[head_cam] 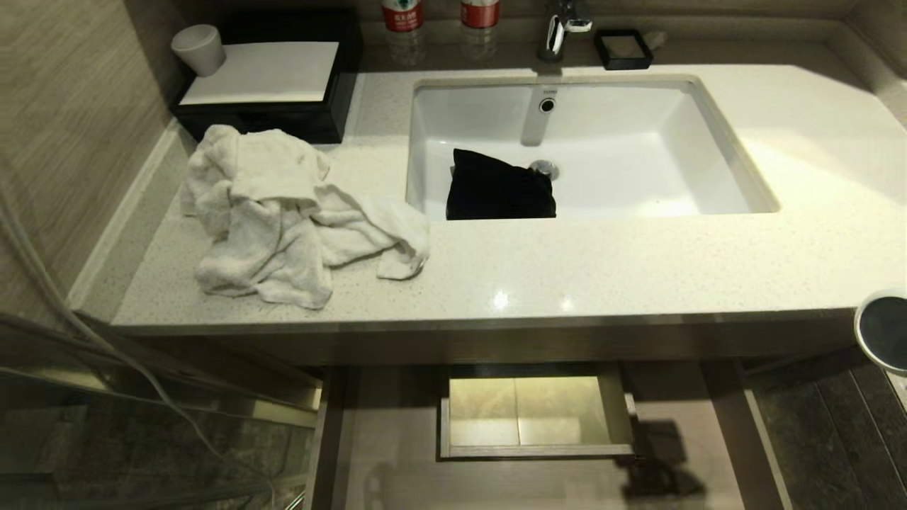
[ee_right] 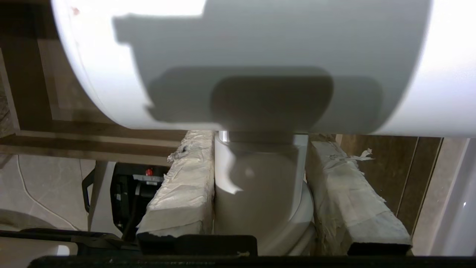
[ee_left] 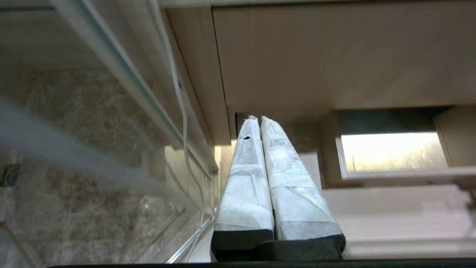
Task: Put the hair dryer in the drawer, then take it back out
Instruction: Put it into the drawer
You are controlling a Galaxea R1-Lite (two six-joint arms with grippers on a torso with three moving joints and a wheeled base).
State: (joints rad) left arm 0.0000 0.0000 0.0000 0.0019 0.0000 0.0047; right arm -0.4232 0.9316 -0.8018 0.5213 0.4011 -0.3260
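R gripper (ee_right: 260, 193) clamps hair dryer (ee_right: 260, 56) handle | L gripper (ee_left: 260, 123) closed, empty | bottle labels unreadable | drawer (head_cam: 535, 450) open

A countertop (head_cam: 638, 269) spanned the scene, with a sink (head_cam: 716, 149) set into it right of centre. A cloth bag (head_cam: 499, 188) lay in the sink's near left part, just beside the drain (head_cam: 544, 168). A crumpled towel (head_cam: 283, 212) lay on the countertop left of the sink. Behind the towel, at the far left, stood a box (head_cam: 283, 120) with a cup (head_cam: 200, 48) on its far left corner. A faucet (head_cam: 560, 32) stood behind the sink, with two bottles (head_cam: 439, 13) to its left and a small tray (head_cam: 623, 48) to its right. Below the countertop's near edge, the drawer (head_cam: 535, 450) stood pulled out. The hair dryer (head_cam: 882, 329) was held up at the right edge, near the countertop's near right corner.
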